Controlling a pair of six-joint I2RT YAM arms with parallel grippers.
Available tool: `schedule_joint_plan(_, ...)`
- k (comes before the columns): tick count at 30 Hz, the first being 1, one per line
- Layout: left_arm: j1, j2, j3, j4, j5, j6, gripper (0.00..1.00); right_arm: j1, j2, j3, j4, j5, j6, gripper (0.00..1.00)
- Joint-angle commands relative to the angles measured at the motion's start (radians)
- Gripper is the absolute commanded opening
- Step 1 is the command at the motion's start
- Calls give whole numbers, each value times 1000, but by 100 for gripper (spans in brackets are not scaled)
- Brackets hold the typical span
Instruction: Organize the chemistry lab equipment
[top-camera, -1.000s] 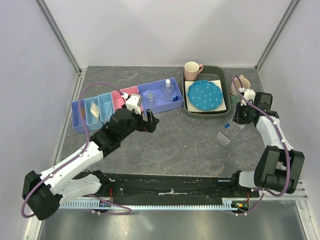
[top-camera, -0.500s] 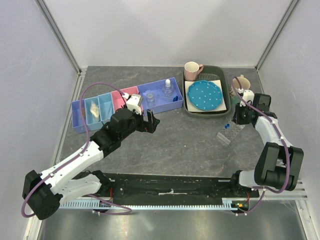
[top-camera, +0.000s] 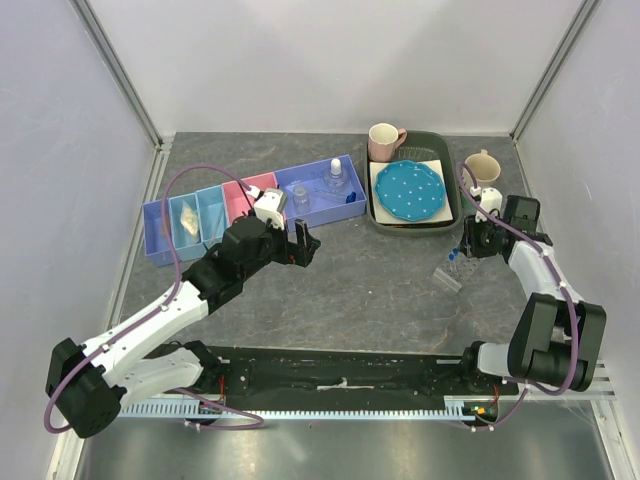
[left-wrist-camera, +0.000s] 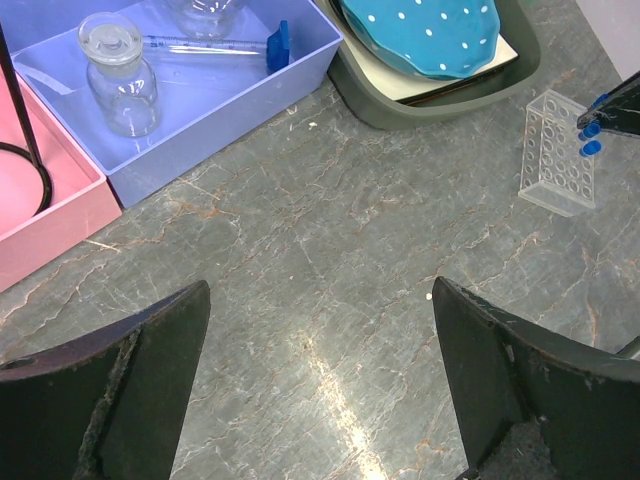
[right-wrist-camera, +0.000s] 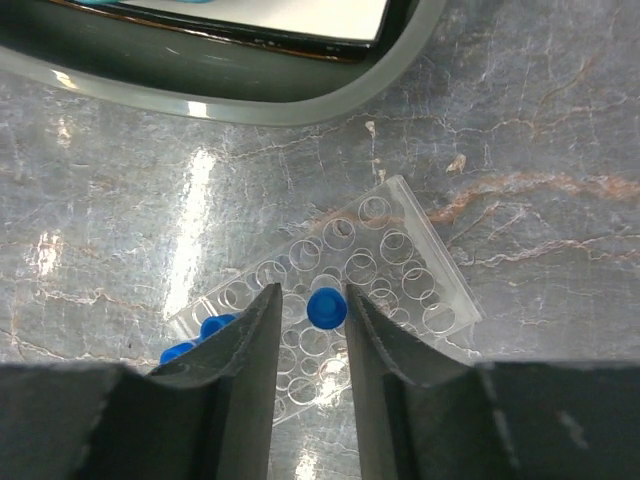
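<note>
Grey marbled table (top-camera: 380, 290) lay between white walls (top-camera: 330, 60). Left gripper (left-wrist-camera: 320, 340) gaped mid-table; right gripper (right-wrist-camera: 310, 300) was opening around a blue-capped vial (right-wrist-camera: 326, 307) over the clear tube rack (right-wrist-camera: 405, 250) near the right edge.

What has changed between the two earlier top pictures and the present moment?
The right gripper moved down slightly, over the clear plastic tube rack, opening its fingers around a blue-capped vial. The tan mug behind it is now uncovered. The open left gripper, the blue compartment tray and the blue dotted plate stayed in place.
</note>
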Motion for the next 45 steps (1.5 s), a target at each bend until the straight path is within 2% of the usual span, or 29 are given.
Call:
schedule_joint_plan(1, 3, 5, 7, 38, 12, -25, 98, 1, -73, 5, -16, -38, -43, 41)
schedule_joint_plan(13, 4, -1, 83, -17, -14, 18, 98, 1, -173, 91, -53, -77, 5, 52)
schedule_joint_plan(21, 27, -32, 189, -150, -76, 26, 99, 1, -181, 230, -110, -175, -3, 58)
schedule_joint_plan(27, 114, -57, 333, -326, -81, 32, 100, 3, -185, 319, -76, -233, 60, 85)
schedule_joint_plan(28, 127, -60, 381, -345, -79, 37, 100, 1, -187, 330, -72, -247, 68, 93)
schedule_joint_plan(31, 154, -60, 470, -415, -83, 58, 100, 3, -193, 364, -55, -270, 76, 98)
schedule_joint_plan(36, 165, -63, 557, -462, -85, 63, 100, 1, -208, 401, -10, -212, 134, 98)
schedule_joint_plan(37, 165, -66, 577, -472, -84, 60, 100, 0, -211, 404, 6, -193, 187, 98)
schedule_joint_plan(41, 165, -83, 613, -494, -85, 43, 100, 1, -211, 436, 42, -1, 316, 98)
schedule_joint_plan(45, 165, -106, 622, -494, -93, 21, 100, 1, -208, 465, 59, 83, 379, 98)
